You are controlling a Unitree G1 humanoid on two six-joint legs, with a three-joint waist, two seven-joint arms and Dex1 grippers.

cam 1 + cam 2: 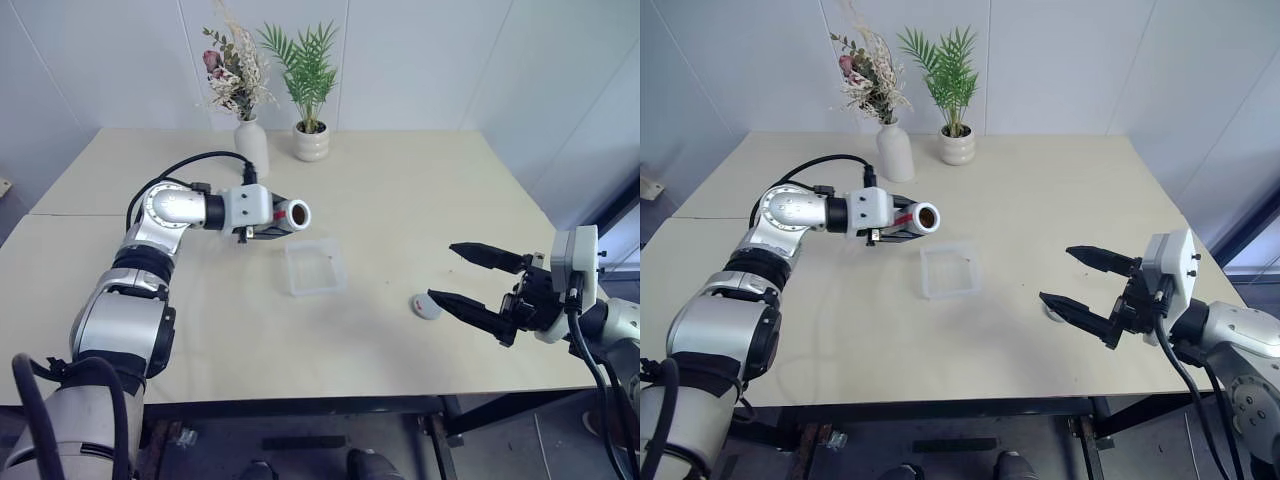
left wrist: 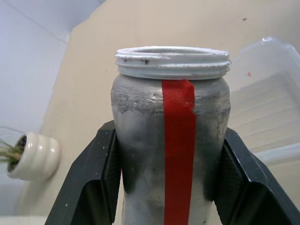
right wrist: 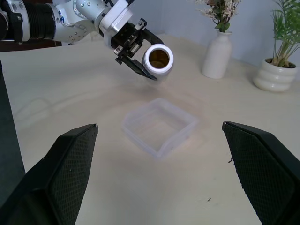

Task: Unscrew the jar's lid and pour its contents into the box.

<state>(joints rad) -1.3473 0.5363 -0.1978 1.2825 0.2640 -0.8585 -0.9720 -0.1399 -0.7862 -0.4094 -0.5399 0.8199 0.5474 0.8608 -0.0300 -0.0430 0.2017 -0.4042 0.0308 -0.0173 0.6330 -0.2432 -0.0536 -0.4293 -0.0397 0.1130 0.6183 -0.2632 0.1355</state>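
Note:
My left gripper (image 1: 272, 222) is shut on the jar (image 1: 291, 214), a grey jar with a red strip (image 2: 178, 140). It holds the jar lying almost level above the table, its open mouth (image 3: 159, 57) turned toward the box (image 1: 315, 266) and just short of its far left corner. Brownish contents (image 3: 159, 59) show inside the mouth. The box is clear plastic and stands mid-table. The grey lid (image 1: 427, 306) lies flat on the table to the right of the box. Beside the lid hangs my right gripper (image 1: 444, 272), open and holding nothing.
A white vase of dried flowers (image 1: 251, 140) and a ribbed white pot with a green plant (image 1: 311, 142) stand at the back of the table (image 1: 420, 200). A black cable (image 1: 190, 160) loops over my left arm. The table's front edge runs close below both arms.

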